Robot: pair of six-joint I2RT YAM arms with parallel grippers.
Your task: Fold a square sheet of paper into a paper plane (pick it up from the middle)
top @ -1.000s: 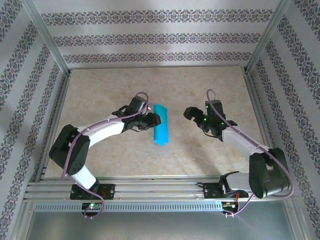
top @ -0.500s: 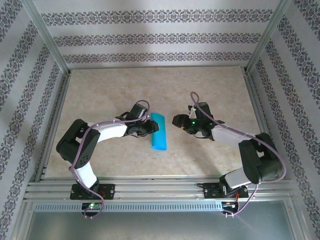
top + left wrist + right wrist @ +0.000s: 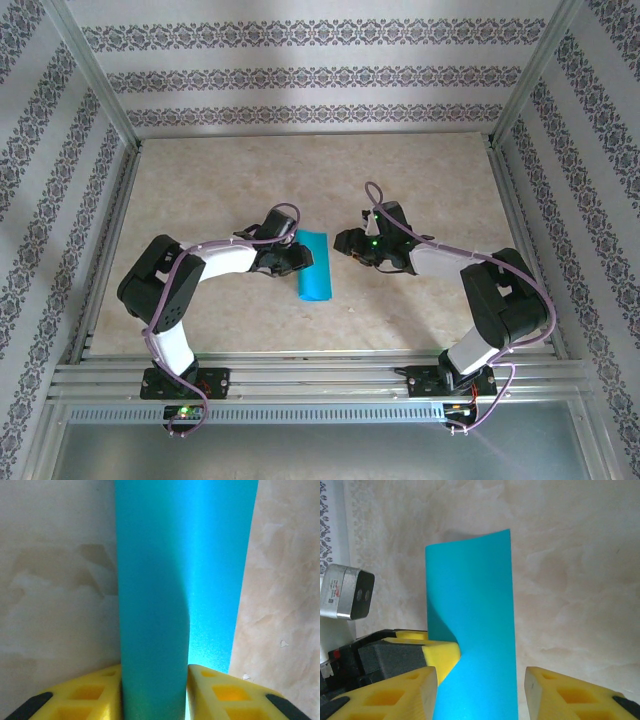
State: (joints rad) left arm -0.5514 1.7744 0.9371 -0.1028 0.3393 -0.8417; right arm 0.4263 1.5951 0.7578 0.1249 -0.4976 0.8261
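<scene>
The paper point(image 3: 315, 265) sits mid-tabletop point(image 3: 200, 180) between my two arms. It is bent over on itself into a long rounded strip, not pressed flat. I cannot tell whether its lower edge rests on the surface or hangs just above it.

My left pincer point(image 3: 297, 258) has it. In the left wrist view the teal band point(image 3: 175, 580) runs up from between the yellow fingers point(image 3: 87, 695) and fills the space between them, so I read that as a firm pinch near the middle of the strip.

My right pincer point(image 3: 345, 243) is just beside the paper on the other side. In its own view the jaws straddle the sheet point(image 3: 475, 610), about half spread. One finger point(image 3: 570, 695) stands clear of the paper's edge, so it grips nothing yet.

I judge this to be the first fold, with the sheet doubled over but no crease set. Next I need the right pincer to close squarely on the free side without dragging the paper out of the left's hold. The edges have to line up before anything gets pressed flat, because a skewed pinch here would put the crease off centre.
</scene>
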